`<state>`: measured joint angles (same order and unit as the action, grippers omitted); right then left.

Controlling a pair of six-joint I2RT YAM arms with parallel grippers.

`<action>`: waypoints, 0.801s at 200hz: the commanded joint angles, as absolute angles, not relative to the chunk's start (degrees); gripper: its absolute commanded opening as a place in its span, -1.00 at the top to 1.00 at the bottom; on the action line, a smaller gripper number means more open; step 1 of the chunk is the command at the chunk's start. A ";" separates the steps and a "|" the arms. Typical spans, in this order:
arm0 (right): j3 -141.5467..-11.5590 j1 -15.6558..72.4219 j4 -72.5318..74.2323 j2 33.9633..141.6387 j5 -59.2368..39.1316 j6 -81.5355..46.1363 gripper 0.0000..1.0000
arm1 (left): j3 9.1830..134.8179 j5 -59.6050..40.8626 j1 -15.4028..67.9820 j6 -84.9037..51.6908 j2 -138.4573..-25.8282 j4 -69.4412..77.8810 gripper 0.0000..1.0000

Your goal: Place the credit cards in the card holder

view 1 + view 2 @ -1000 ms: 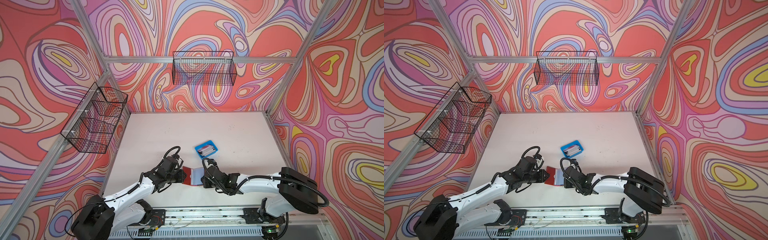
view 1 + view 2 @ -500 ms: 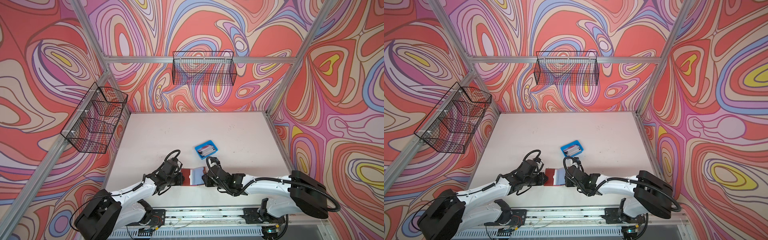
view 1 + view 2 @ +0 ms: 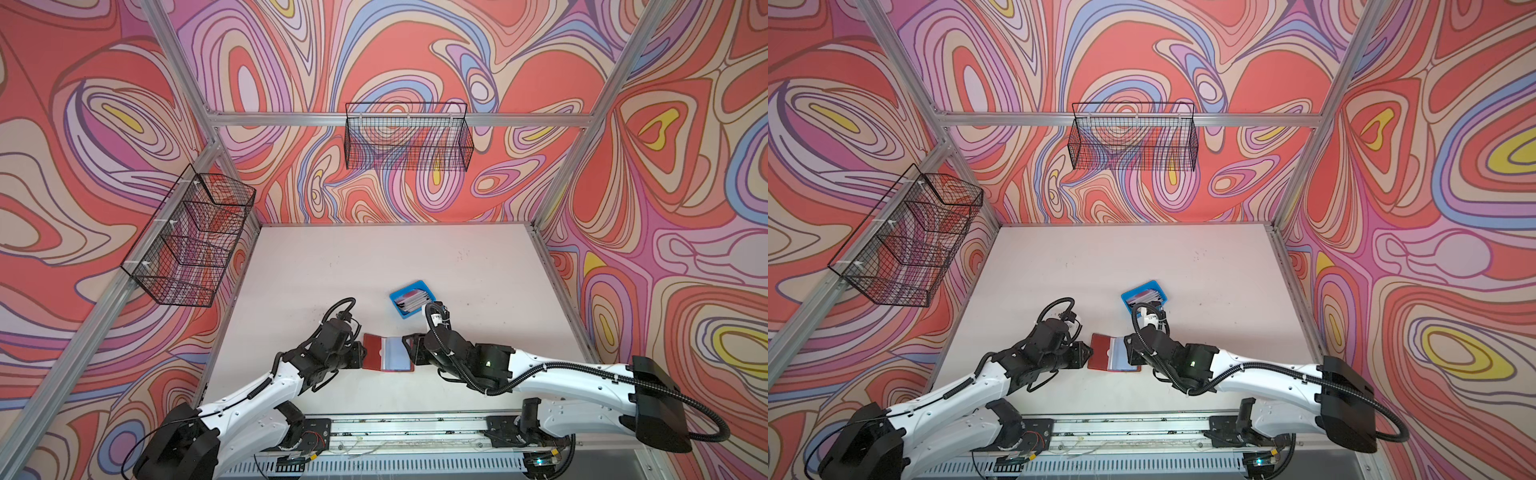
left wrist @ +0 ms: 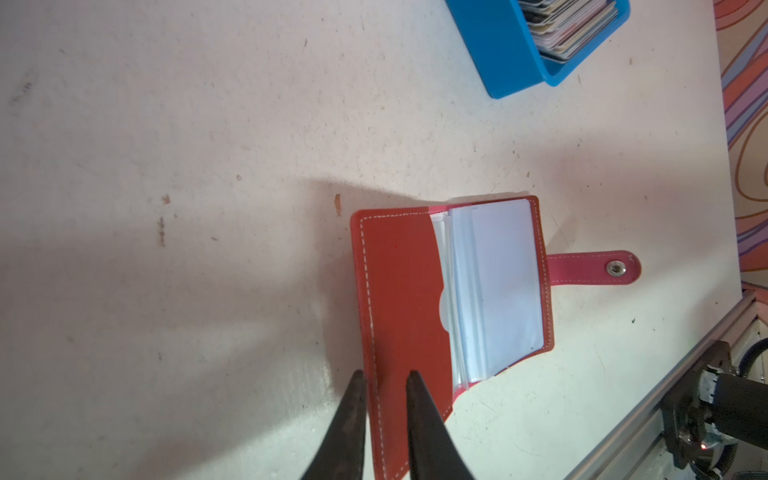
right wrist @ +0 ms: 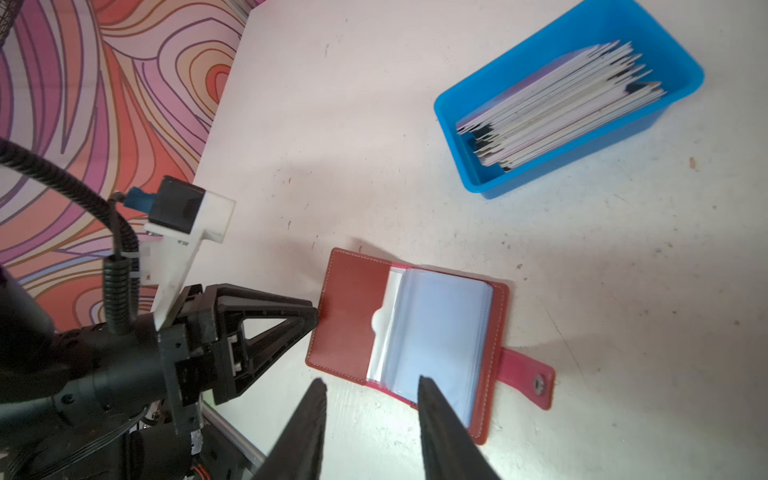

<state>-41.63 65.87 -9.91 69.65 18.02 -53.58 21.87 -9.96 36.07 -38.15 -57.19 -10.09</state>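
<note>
The red card holder (image 3: 376, 353) (image 5: 353, 307) lies open near the table's front, its snap strap (image 5: 528, 378) pointing right. A light blue card (image 5: 440, 332) shows in its clear sleeves. My left gripper (image 3: 361, 356) (image 4: 384, 374) is part open at the stitched left edge of the cover. My right gripper (image 3: 407, 351) (image 5: 370, 380) hangs open over the holder's near right side with nothing between its fingers. The other credit cards (image 5: 561, 108) (image 3: 411, 301) stand stacked in a blue tray (image 5: 457, 137) just beyond the holder.
An aluminium rail (image 3: 395, 428) runs along the table's front edge, close behind both arms. Two black wire baskets hang on the walls, one at the back (image 3: 407, 141) and one on the left (image 3: 191, 241). Patterned walls close in the table's sides.
My right gripper's jaws have widened and it has risen off the sleeves. The holder now lies flatter. The left gripper has kept its place on the cover.
</note>
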 commanded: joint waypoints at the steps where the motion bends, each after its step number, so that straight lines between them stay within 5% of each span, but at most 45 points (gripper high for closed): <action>1: -42.25 66.65 -7.51 74.01 17.98 -53.41 0.22 | 22.50 -8.10 36.22 -37.79 -57.32 -11.92 0.60; 59: -42.35 66.65 -4.73 83.72 16.68 -55.26 0.26 | 22.01 -7.30 36.21 -37.84 -59.38 -11.66 0.67; 160: -42.49 66.29 -6.88 88.59 19.36 -57.15 0.28 | 21.56 -11.87 36.21 -37.71 -61.05 -6.94 0.48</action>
<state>-42.15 66.37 -5.93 87.61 17.56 -55.61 21.85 -10.87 36.07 -38.13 -59.86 -8.36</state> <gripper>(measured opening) 0.360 0.259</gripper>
